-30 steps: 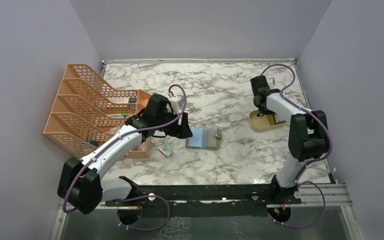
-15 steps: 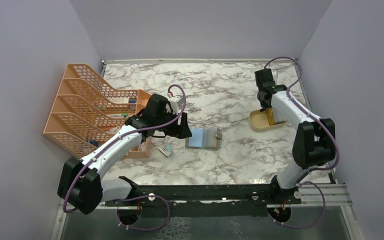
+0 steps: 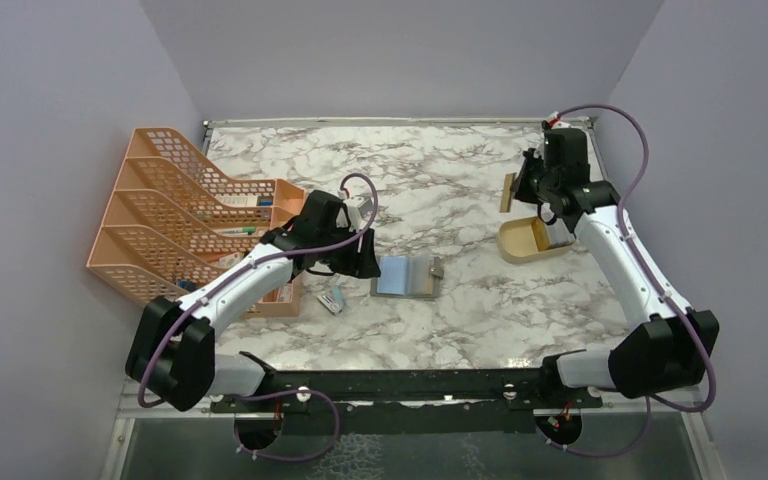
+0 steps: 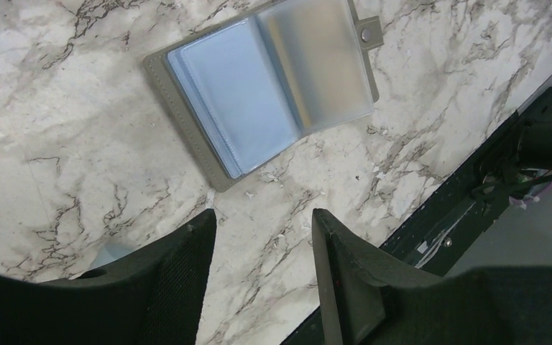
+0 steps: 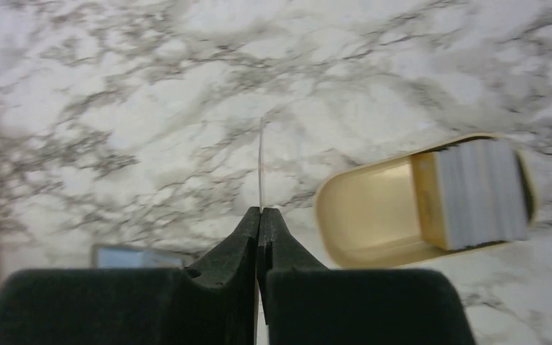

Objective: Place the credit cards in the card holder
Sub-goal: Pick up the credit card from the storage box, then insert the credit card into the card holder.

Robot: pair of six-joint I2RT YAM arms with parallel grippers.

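the right gripper (image 5: 260, 215) is pinched tight on one credit card (image 3: 508, 192), held on edge in the air above the desk (image 3: 460, 180), just beside the shallow tan tray (image 5: 363, 215). a stack of cards (image 5: 480, 194) fills one end of that tray. the card holder (image 4: 266, 90) lies open and flat on the desk, light blue pockets facing up. the left gripper (image 4: 262, 223) hovers just beside it, jaws apart with nothing between them.
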